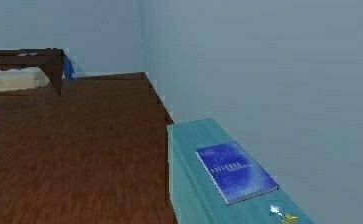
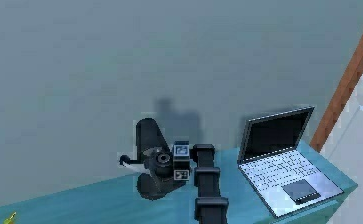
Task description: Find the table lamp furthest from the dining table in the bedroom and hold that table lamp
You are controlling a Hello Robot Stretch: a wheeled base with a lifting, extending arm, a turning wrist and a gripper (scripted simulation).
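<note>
In the arm side view my arm (image 2: 209,190) rises from the bottom edge over a teal tabletop (image 2: 99,195) set against a grey-blue wall. My gripper (image 2: 129,158) sits left of the two white marked squares. A dark, rounded, tilted shape (image 2: 147,133) is at the gripper, above the teal top. Its outline merges with the gripper's body, so I cannot tell whether it is a lamp. I cannot tell whether the gripper holds anything.
An open grey laptop (image 2: 284,160) stands on the teal top, right of the arm. In the forward view the teal top (image 1: 189,150) carries a blue book (image 1: 235,172) and a small yellow-white thing (image 1: 281,213). Dark wooden furniture (image 1: 39,62) stands far left across the wooden floor (image 1: 79,140).
</note>
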